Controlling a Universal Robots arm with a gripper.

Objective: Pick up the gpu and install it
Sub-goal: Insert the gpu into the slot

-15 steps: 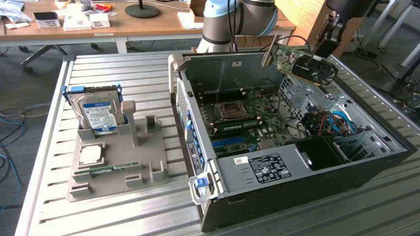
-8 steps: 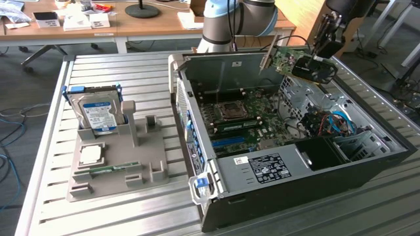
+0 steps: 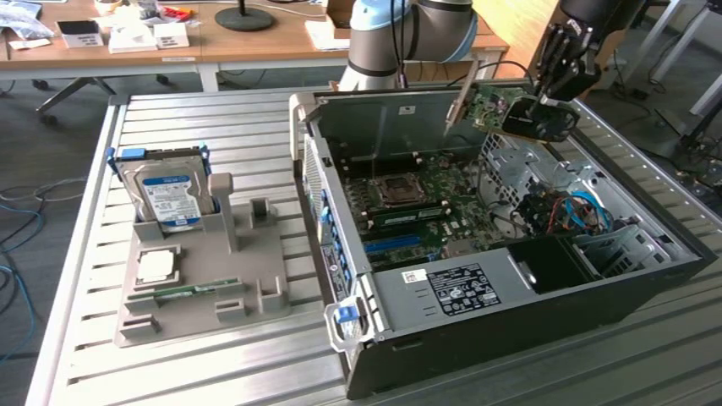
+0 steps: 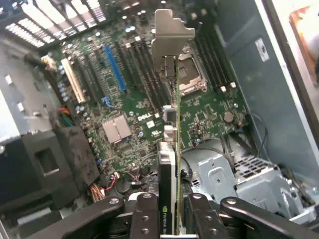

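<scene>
While the tool [image 4: 172, 211] pinches it by both faces, the gpu [image 4: 169, 164] hangs in the air over the open computer case [image 3: 631, 283]. It is clear of the motherboard [image 4: 134, 104] below, and its silver bracket [image 4: 169, 37] is at the end away from the fingers. Well apart, towards the exterior view's left, a hard drive [image 3: 167, 196] stands upright in a grey holder [image 3: 215, 292] on the slatted tabletop [image 3: 169, 376].

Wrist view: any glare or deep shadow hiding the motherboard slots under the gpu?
Wrist view: motherboard evenly lit, slots readable; the gpu bracket catches pale glare; the black plastic housing sits in shadow. Exterior view: the computer case bay beside the power supply is nearly black.
</scene>
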